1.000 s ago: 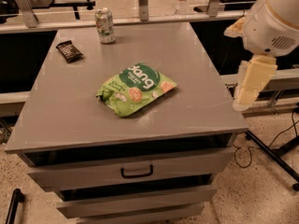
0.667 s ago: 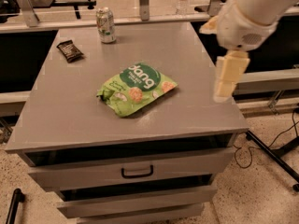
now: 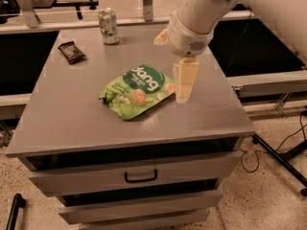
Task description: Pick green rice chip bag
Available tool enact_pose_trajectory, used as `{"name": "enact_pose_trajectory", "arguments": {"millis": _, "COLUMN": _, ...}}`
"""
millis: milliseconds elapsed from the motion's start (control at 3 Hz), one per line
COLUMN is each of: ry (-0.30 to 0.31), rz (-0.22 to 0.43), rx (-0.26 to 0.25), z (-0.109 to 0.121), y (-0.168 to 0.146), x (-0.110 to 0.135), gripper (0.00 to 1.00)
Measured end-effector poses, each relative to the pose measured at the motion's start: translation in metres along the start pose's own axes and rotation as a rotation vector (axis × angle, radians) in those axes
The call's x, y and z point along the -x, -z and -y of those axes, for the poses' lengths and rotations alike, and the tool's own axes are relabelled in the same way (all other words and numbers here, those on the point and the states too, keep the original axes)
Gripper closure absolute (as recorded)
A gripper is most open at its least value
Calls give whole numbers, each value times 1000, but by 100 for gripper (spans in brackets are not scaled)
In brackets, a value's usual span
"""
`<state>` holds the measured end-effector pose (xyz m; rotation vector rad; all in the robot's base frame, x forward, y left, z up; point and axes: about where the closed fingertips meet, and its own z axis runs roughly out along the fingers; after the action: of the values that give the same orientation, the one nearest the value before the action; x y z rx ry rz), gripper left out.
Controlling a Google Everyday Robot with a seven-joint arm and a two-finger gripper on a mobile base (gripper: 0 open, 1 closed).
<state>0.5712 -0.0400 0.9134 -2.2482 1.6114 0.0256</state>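
The green rice chip bag point(image 3: 137, 90) lies flat near the middle of the grey cabinet top point(image 3: 67, 114). It is light green with a dark-green round patch, white lettering and chip pictures. My gripper point(image 3: 184, 86) hangs from the white arm point(image 3: 196, 13) just right of the bag, at its right edge and slightly above the surface. It holds nothing.
A pale green drink can point(image 3: 108, 26) stands at the back of the top. A small dark brown wrapped bar point(image 3: 71, 51) lies at the back left. The cabinet has drawers with a handle point(image 3: 140, 177). Cables and a stand leg lie on the floor at right.
The arm has swung left from beyond the cabinet's right edge to over the top, bringing the gripper next to the bag. The bag, can and bar have not moved.
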Motion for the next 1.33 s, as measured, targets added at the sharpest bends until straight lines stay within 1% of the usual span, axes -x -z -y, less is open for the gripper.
{"name": "enact_pose_trajectory", "arguments": {"millis": 333, "ry": 56, "rz": 32, "rx": 41, "z": 7, "y": -25, "x": 25, "gripper": 0}}
{"name": "enact_pose_trajectory", "arguments": {"millis": 667, "ry": 110, "rz": 54, "rx": 84, "z": 7, "y": -55, "x": 44, "gripper": 0}}
{"name": "enact_pose_trajectory", "arguments": {"millis": 1000, "ry": 146, "rz": 59, "rx": 129, "z": 6, "y": -86, "x": 55, "gripper": 14}}
{"name": "enact_pose_trajectory", "arguments": {"millis": 1333, "ry": 177, "rz": 54, "rx": 158, "z": 2, "y": -108, "x": 64, "gripper": 38}}
